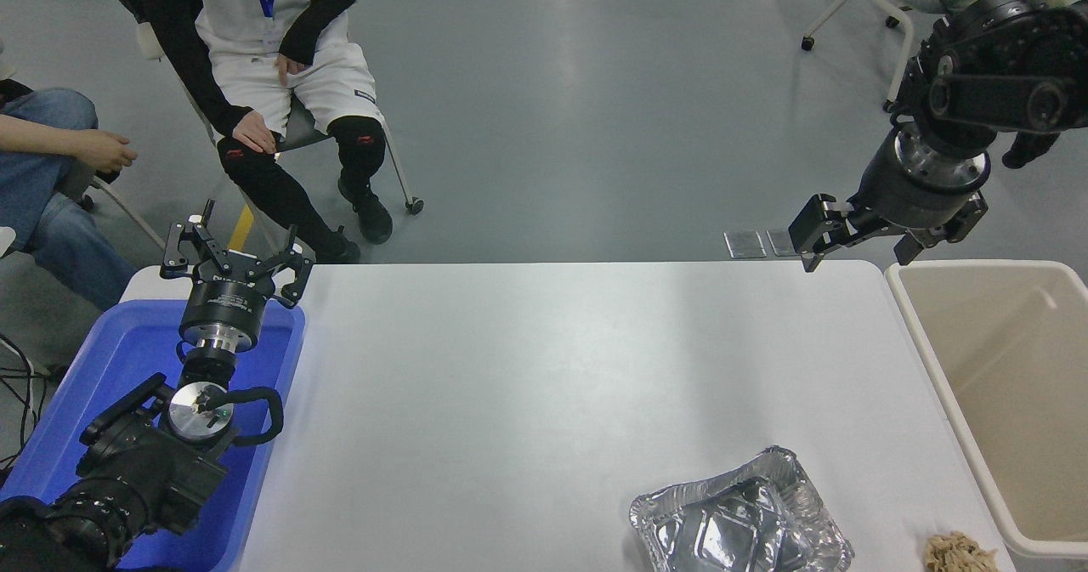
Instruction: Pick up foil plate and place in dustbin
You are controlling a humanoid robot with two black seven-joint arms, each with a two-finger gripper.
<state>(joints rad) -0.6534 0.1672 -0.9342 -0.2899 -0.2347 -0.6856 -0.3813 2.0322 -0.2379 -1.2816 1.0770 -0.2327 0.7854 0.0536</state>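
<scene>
The foil plate [739,521] lies on the white table [544,359] near its front edge, right of centre; it is shiny silver with a wrinkled rim. The beige dustbin [1003,402] stands against the table's right edge, its inside mostly bare. My right gripper [858,245] hangs open and empty high over the table's far right corner, just left of the dustbin's far rim and far from the foil plate. My left gripper [234,253] is open and parked over the blue tub at the lower left.
A bright blue plastic tub [127,368] sits at the table's left end. A small tan fibrous clump [960,552] lies at the front right corner beside the dustbin. Two people sit at the far left; a chair stands at the far right.
</scene>
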